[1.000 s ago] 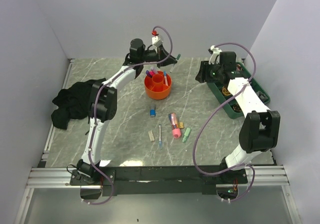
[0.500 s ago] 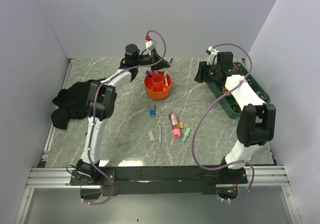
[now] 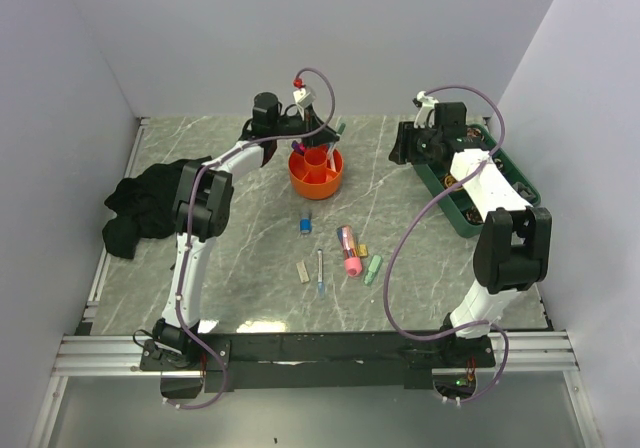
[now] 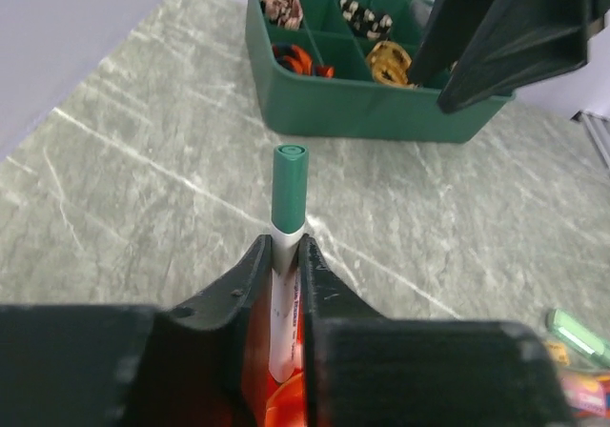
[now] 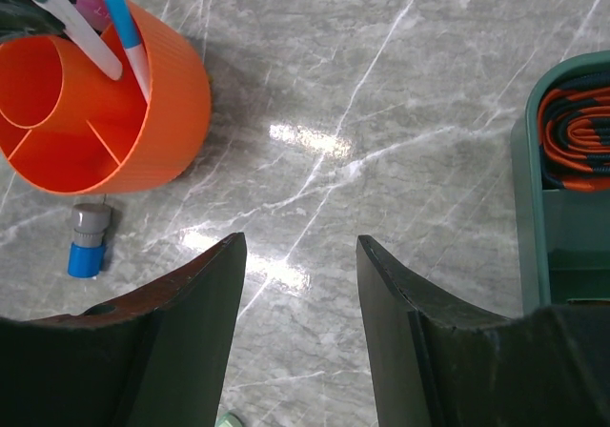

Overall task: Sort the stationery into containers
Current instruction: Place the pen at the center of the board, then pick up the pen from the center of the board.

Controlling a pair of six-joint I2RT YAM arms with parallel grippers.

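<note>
My left gripper [image 3: 322,140] is shut on a white pen with a green cap [image 3: 340,127] and holds it over the round orange holder [image 3: 316,174]. In the left wrist view the pen [image 4: 289,198] sticks out between the fingers [image 4: 246,274], with the orange holder [image 4: 286,398] right below. The holder [image 5: 152,132] has a blue-tipped pen [image 5: 129,36] and pink ones in it. A blue-capped piece [image 3: 305,224], a pink marker [image 3: 349,251], a green highlighter [image 3: 373,269], a thin pen [image 3: 320,273] and a white eraser [image 3: 303,272] lie loose on the table. My right gripper [image 3: 405,146] is open and empty, to the right of the holder above the table [image 5: 300,255].
A dark green multi-compartment tray [image 3: 440,182] stands at the back right, also in the left wrist view [image 4: 362,103] and the right wrist view [image 5: 534,208]. A black cloth bundle [image 3: 145,203] lies at the left edge.
My left gripper has carried the green-capped pen from behind the holder to above it and a little lower. The right arm shifted slightly back and now holds still.
</note>
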